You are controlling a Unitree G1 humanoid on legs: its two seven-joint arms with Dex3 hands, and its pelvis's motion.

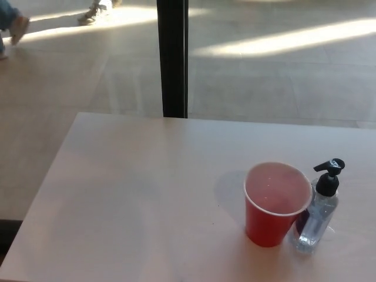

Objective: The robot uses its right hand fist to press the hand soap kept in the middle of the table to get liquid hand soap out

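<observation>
A clear hand soap bottle (316, 220) with a black pump head (329, 174) stands upright on the pale table (135, 200), toward the right side. Its nozzle points left, over a red plastic cup (275, 203) that stands touching or just beside the bottle on its left. The cup is upright with its pale inside showing. Neither of my hands shows in the head view.
A black post (173, 59) rises behind the table's far edge. Beyond it lies a sunlit tiled floor. A person's feet (96, 12) show at the top left, with another shoe (17, 28) at the far left edge.
</observation>
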